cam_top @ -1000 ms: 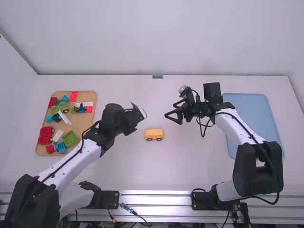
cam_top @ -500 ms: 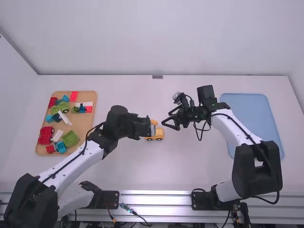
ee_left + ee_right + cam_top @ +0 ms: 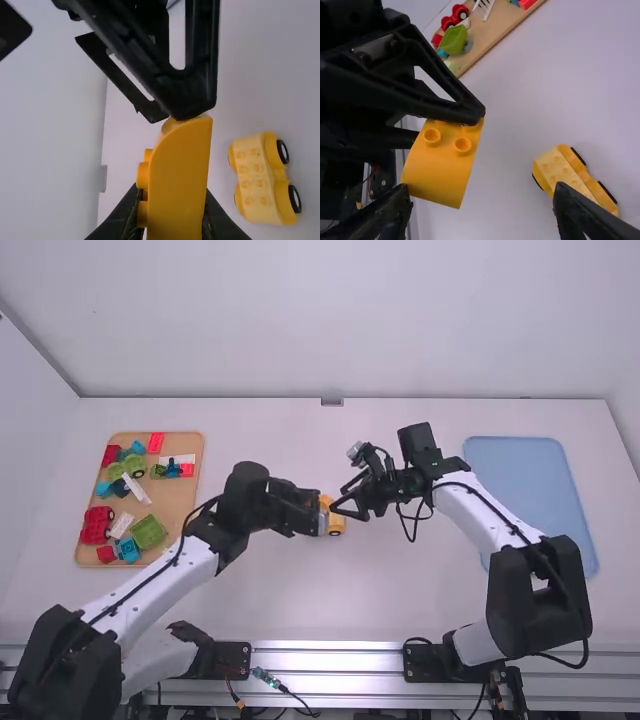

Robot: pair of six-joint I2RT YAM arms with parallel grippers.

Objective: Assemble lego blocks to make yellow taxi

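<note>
My left gripper (image 3: pixel 318 512) is high above the yellow wheeled base (image 3: pixel 337 526), shut on a yellow curved block (image 3: pixel 325 501). In the left wrist view, the left gripper (image 3: pixel 171 212) grips this block (image 3: pixel 180 175), its studs facing sideways, while the base (image 3: pixel 257 177) rests on the table beyond. My right gripper (image 3: pixel 348 510) stands open close to the block's right side. From the right wrist view, the right gripper (image 3: pixel 482 192) has widely parted fingers with nothing between them; the block (image 3: pixel 442 157) shows two studs, and the base (image 3: pixel 572 177) lies below it, apart.
A wooden tray (image 3: pixel 188 492) with red, green, blue and white pieces sits at the left of the table. A light blue tray (image 3: pixel 535 485) lies at the right, partly under the right arm. Both grippers are very close together over the middle.
The left gripper has swung right with its block, over the base's left part. My right gripper has moved left toward it, narrowing the gap between the two arms.
</note>
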